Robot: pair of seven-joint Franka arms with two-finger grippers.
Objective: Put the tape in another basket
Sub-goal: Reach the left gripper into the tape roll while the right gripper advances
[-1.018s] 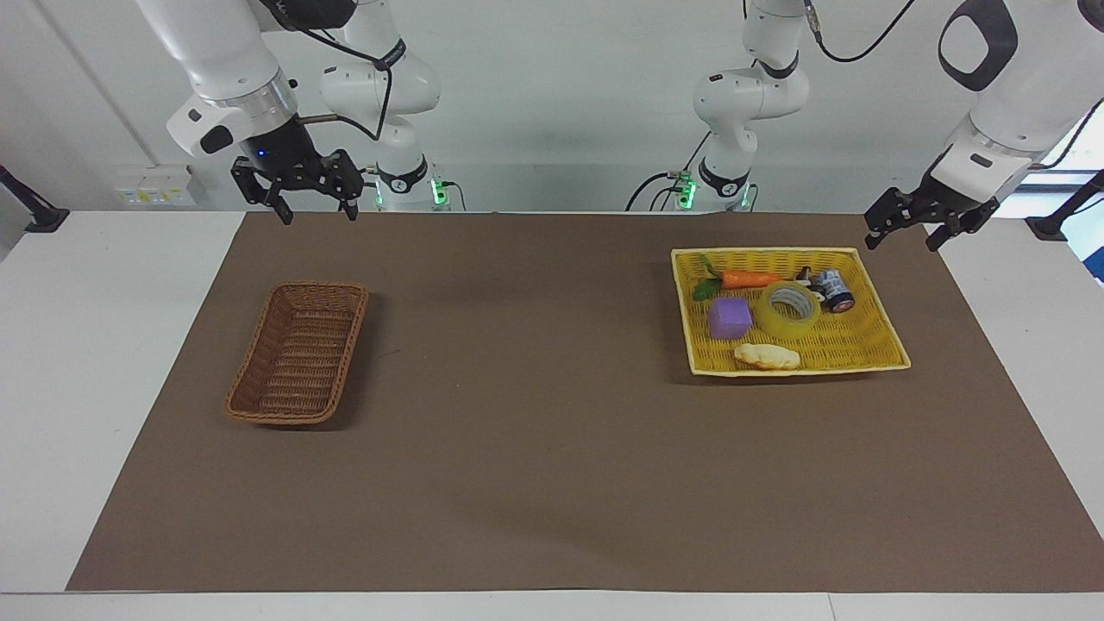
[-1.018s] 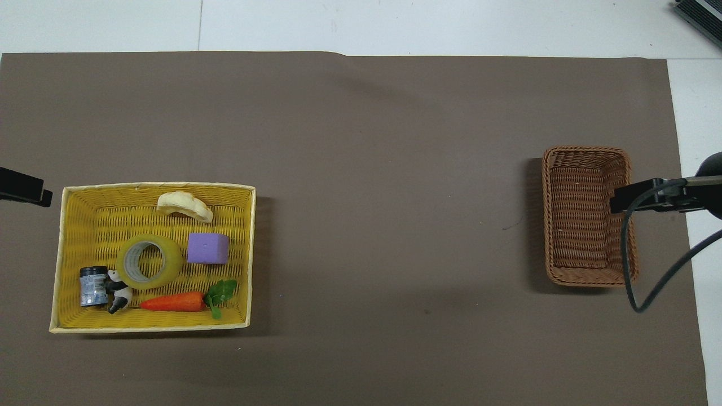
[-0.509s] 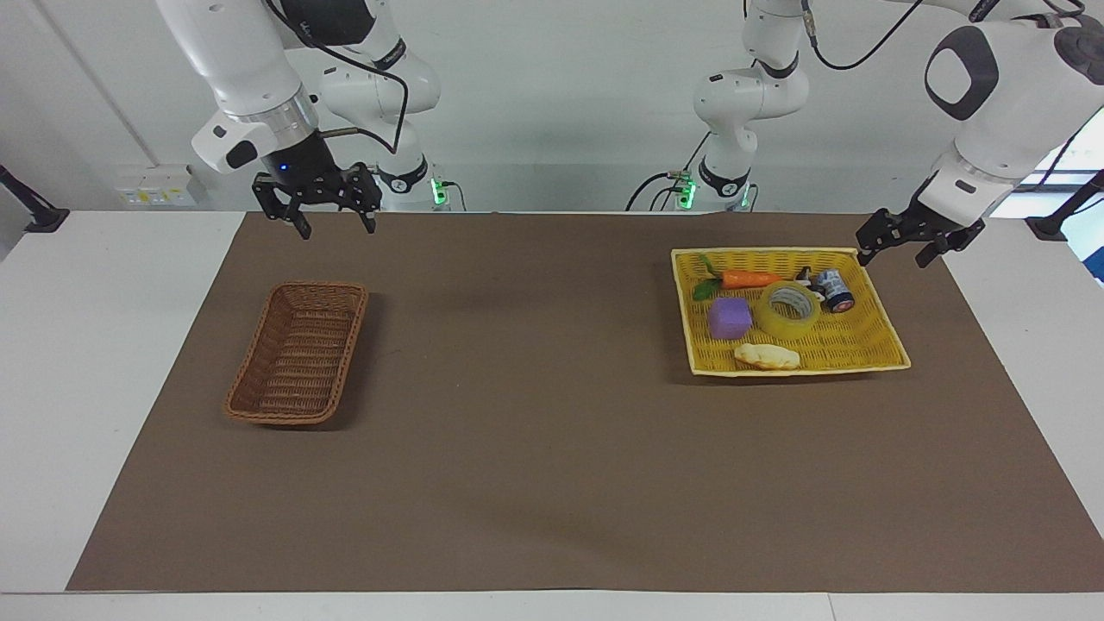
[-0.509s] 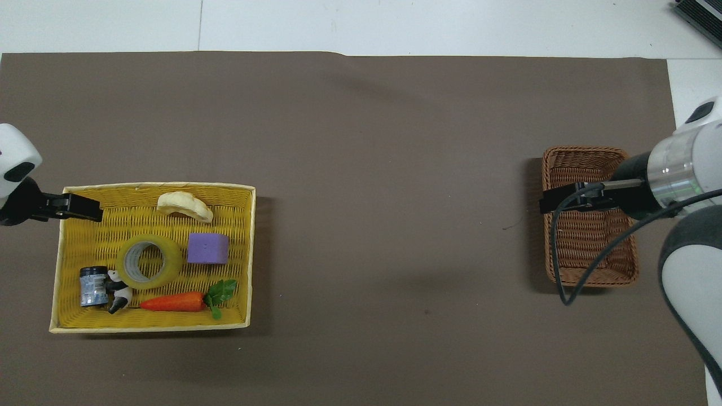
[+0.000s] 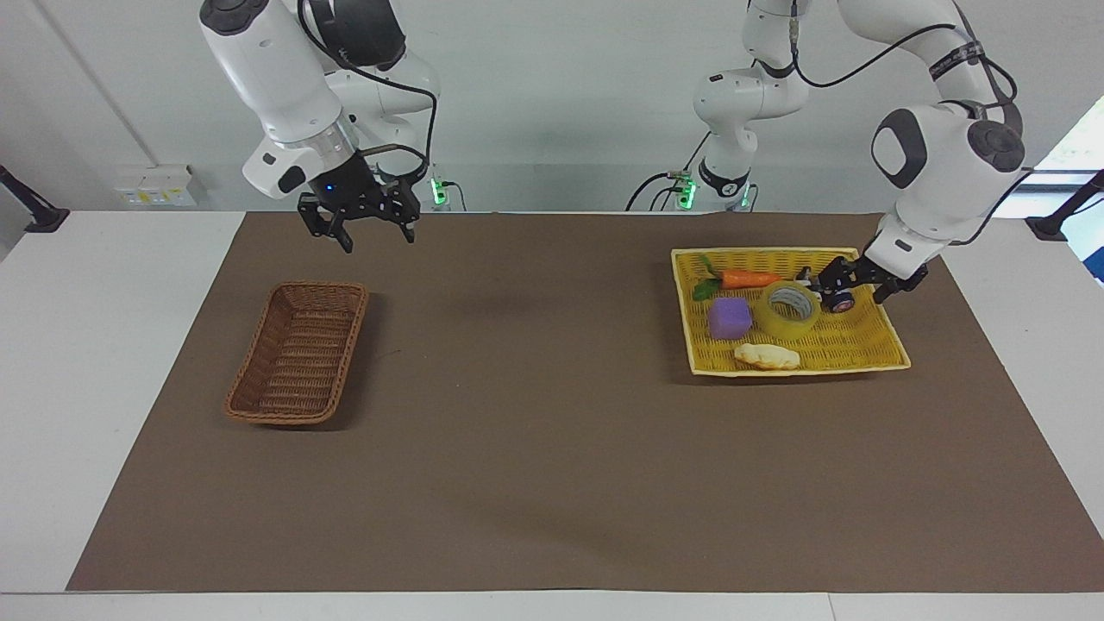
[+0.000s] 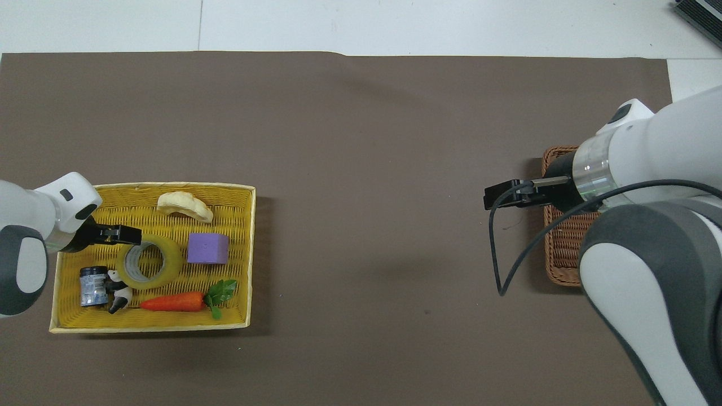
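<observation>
A: What are you working with on the counter (image 5: 52,362)?

B: You have a brown paper-like mat (image 5: 552,448) over a white top. At the left arm's end sits a flat tray (image 5: 880,349) of bright yellow weave with a pale rim. In it lies the tape (image 5: 790,309), a wide ring of translucent yellow film around a pale core, lying flat with its hole upward. Beside it are a purple foam-like cube (image 5: 730,317), an orange carrot (image 5: 749,279) with green leaves, a pale lumpy bread-like piece (image 5: 766,355), a small dark cylinder (image 6: 93,286) with a blue patterned label, and a little black-and-white figure (image 6: 117,290).

A: And the basket (image 5: 297,354)?

B: Dark brown wicker, deep and narrow with sloping sides, at the right arm's end. From overhead, the right arm covers most of it.

A: Where's your left pincer (image 5: 856,278) against the tape?

B: It is low over the tray, just beside the roll on the cylinder's side, fingers spread and holding nothing. It is not touching the cylinder, which it partly hides in the facing view.

A: The right pincer (image 5: 369,228)?

B: Raised over the mat beside the basket, jaws apart, empty-handed.
</observation>
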